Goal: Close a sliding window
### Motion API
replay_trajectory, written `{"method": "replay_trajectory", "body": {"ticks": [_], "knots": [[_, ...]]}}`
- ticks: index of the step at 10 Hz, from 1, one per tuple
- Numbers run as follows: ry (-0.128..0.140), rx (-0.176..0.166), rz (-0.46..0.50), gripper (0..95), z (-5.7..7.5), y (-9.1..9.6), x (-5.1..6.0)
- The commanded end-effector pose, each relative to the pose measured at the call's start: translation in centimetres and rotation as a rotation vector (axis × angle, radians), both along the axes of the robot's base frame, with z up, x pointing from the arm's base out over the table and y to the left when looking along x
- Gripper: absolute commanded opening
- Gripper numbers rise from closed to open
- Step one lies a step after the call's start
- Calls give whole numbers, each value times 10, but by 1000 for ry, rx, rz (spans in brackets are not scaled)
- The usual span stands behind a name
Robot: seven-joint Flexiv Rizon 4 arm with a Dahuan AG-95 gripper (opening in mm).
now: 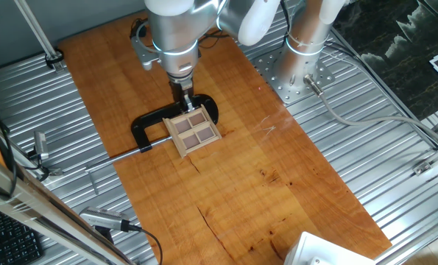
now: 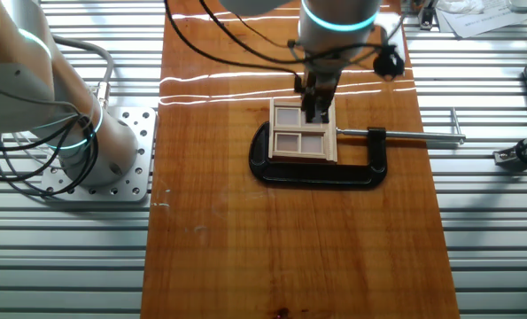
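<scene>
The gripper (image 1: 185, 101) is hanging straight down over the far edge of the sliding window (image 1: 194, 129); in the other fixed view the gripper (image 2: 316, 113) is overlapping the upper right pane of the sliding window (image 2: 304, 131). So the window is lying directly under and mostly on the near side of the jaws, away from the arm's base, flat on the wooden counter (image 1: 226, 184) and pinned by the black C-clamp (image 1: 149, 125) that is wrapping around it. Its long axis is running crosswise to the jaws' approach, approx parallel to the clamp's screw rod (image 2: 418, 136). Jaws are looking narrow, close together, but can't tell if they're pinching a sash bar, resting against it or not touching it at all — the tips are too small and dark vs. the frame. Judging by this, the coming move is turning on a push along the track, i.e. sideways along that long axis.
</scene>
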State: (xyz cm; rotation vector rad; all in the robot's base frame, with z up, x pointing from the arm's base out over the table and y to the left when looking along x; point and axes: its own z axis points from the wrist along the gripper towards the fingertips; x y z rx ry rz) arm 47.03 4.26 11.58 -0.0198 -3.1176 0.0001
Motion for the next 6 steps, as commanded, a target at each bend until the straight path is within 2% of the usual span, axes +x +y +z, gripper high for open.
{"method": "replay_trajectory", "body": {"ticks": [1, 6], "knots": [[-23, -1, 6, 0, 2, 1, 2], [-16, 5, 20, 0, 2, 1, 3]]}}
